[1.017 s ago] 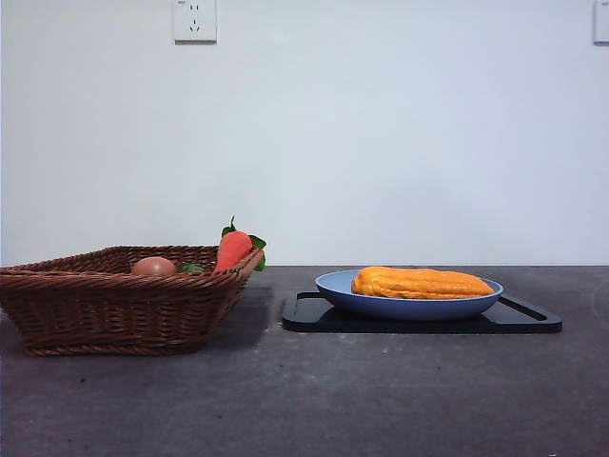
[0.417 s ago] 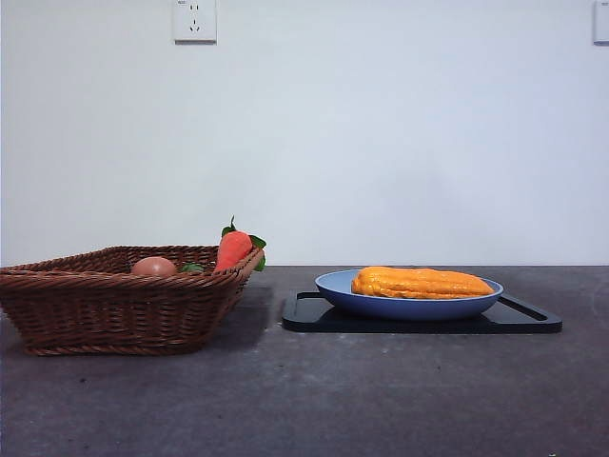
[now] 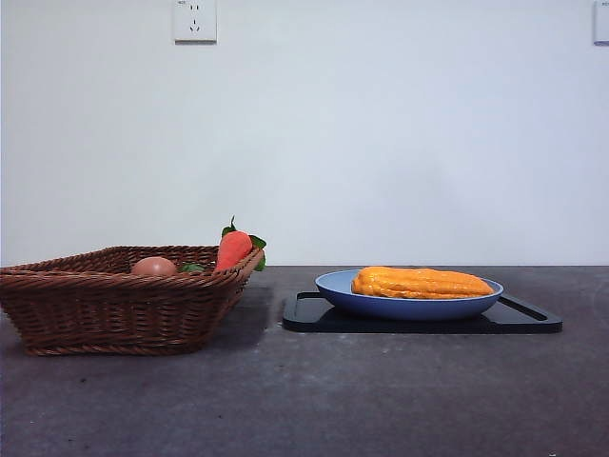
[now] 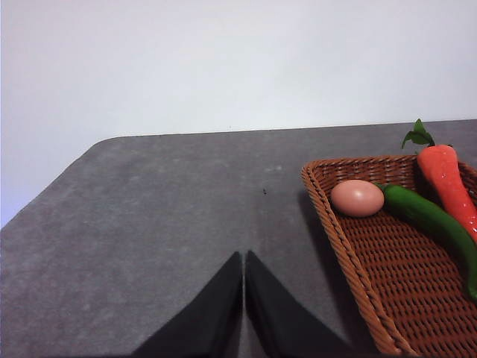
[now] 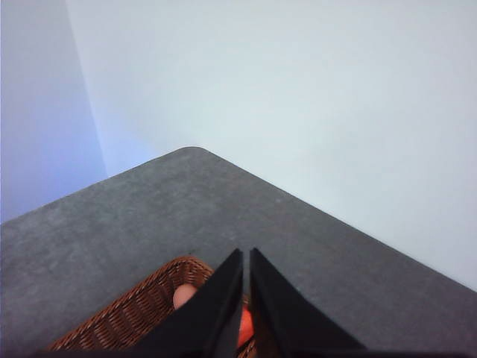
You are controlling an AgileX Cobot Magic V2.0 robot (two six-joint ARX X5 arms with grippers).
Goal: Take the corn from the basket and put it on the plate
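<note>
The yellow-orange corn point(image 3: 422, 283) lies lengthwise on the blue plate point(image 3: 335, 288) at the right of the front view. The brown wicker basket point(image 3: 114, 309) stands at the left; its rim also shows in the left wrist view point(image 4: 322, 201) and the right wrist view point(image 5: 141, 302). My left gripper point(image 4: 244, 257) is shut and empty above bare table beside the basket. Jaws pressed together, my right gripper point(image 5: 246, 253) hangs high above the basket. Neither arm shows in the front view.
The plate rests on a flat black tray point(image 3: 304, 312). In the basket lie a carrot point(image 4: 447, 183) with green leaves, a pinkish-brown egg point(image 4: 357, 198) and a green pepper point(image 4: 432, 224). A wall socket point(image 3: 195, 20) sits high on the white wall.
</note>
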